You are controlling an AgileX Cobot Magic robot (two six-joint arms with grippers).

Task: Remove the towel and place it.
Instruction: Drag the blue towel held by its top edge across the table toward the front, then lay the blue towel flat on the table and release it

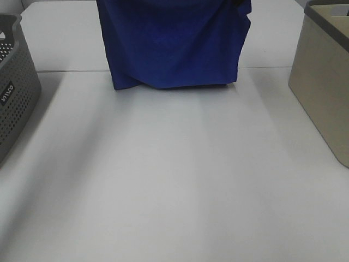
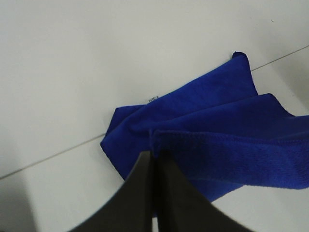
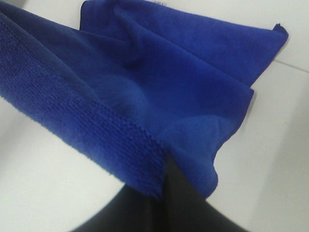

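The left gripper (image 2: 153, 160) is clamped shut on the towel's stitched hem, and the right gripper (image 3: 165, 166) pinches that hem at another spot. The towel (image 1: 172, 43) hangs between them like a blue curtain over the far part of the table (image 1: 174, 180). Its lower end is folded onto the surface, between the grey basket (image 1: 16, 93) and the beige basket (image 1: 322, 82) and apart from both.

To place it well, I judge that both arms should travel level and evenly spaced so the hem is taut. They should lower while drawing toward the bare near side, and let go only once the cloth lies flat.

The high view cuts off both grippers, so only the wrist views show the grips. The left wrist view also shows what seems to be a small white tag (image 2: 152, 99) on the lower fold. The baskets appear in the high view alone.
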